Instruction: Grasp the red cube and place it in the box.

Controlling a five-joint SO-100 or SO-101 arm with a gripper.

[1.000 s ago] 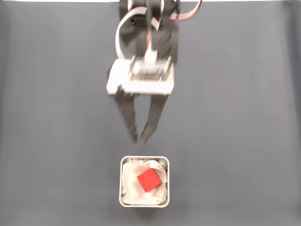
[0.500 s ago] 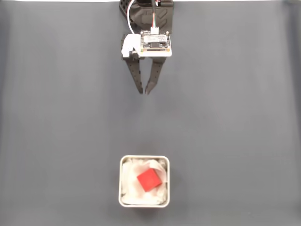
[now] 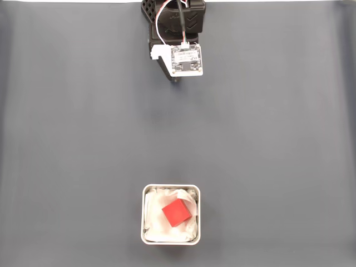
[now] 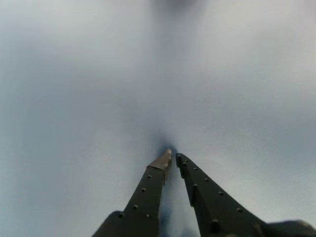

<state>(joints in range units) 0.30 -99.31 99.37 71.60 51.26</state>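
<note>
The red cube (image 3: 176, 213) lies tilted on the white lining inside the box (image 3: 170, 188), a small silver tin near the bottom middle of the fixed view. My arm is folded back at the top middle of that view, its gripper (image 3: 176, 80) mostly hidden under the white wrist board and far from the box. In the wrist view the gripper (image 4: 173, 156) points down at the bare grey mat, its two dark fingers nearly touching at the tips with nothing between them.
A plain dark grey mat (image 3: 267, 139) covers the whole table. A thin white strip runs along the top edge of the fixed view. The arm's black base (image 3: 172, 11) with white and red cables sits at the top middle.
The arm has pulled back from just above the box to the top of the fixed view. Its fingers, spread a little earlier, have come together. The cube has stayed in the box.
</note>
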